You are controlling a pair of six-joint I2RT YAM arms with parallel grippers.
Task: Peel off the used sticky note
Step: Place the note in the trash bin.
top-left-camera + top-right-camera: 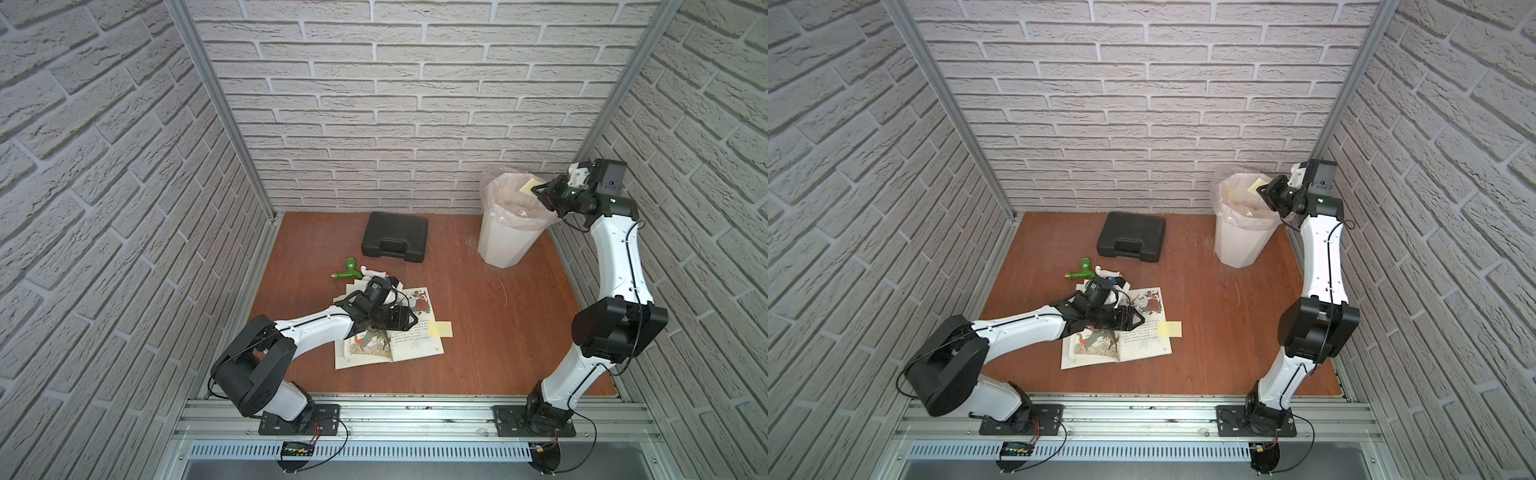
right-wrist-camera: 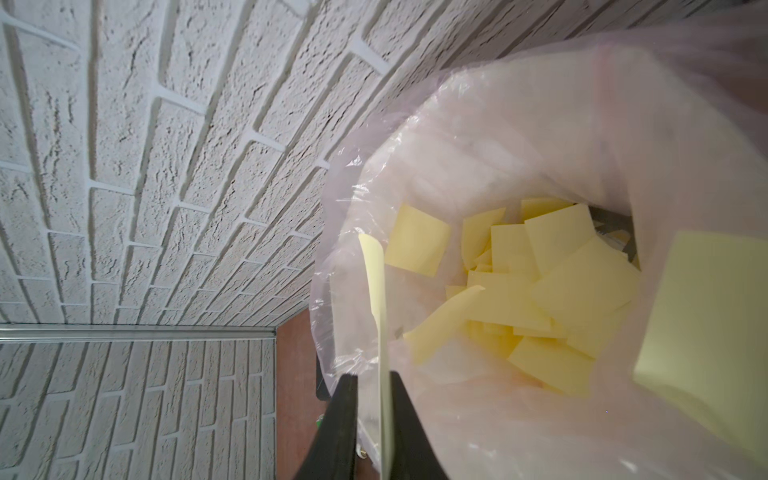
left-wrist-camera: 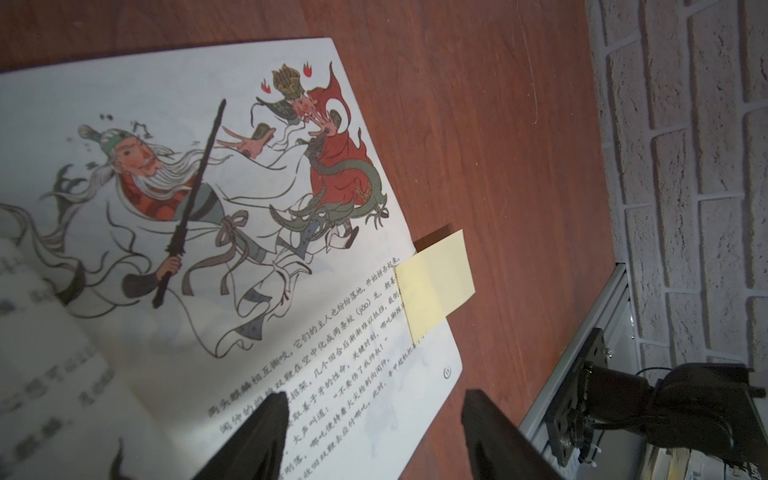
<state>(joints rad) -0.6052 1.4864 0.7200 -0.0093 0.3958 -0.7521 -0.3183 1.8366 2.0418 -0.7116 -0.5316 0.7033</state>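
The reddish-brown wooden tabletop [image 1: 478,332] spreads under both my arms. The white plastic waste bin [image 1: 507,245], lined with a thin clear plastic bag [image 2: 519,137], stands directly below my right gripper [image 2: 372,415], with its mouth beneath my fingertips. The open paper picture book [image 1: 411,345], with painted warriors and printed text, lies flat under my left gripper [image 3: 374,432]. The shut black plastic carrying case [image 1: 395,237] sits well beyond my left gripper, towards the back wall. A green plastic tap-shaped fitting [image 1: 347,270] lies nearer, just past my left wrist.

My right jaws stand slightly parted. The pale yellow square sticky note [image 2: 380,316] juts out edge-on between them, over the bin's mouth. It lies against one finger, with a gap at the other. Below it a heap of loose yellow notes [image 2: 540,291] covers the bottom of the bag.

My left jaws are spread wide with nothing between them, poised over the printed text near the page's edge. They do not touch the paper. Just ahead of them a second sticky note [image 3: 436,286], the same pale yellow, is stuck to the page's outer edge, part on the paper and part overhanging the tabletop.
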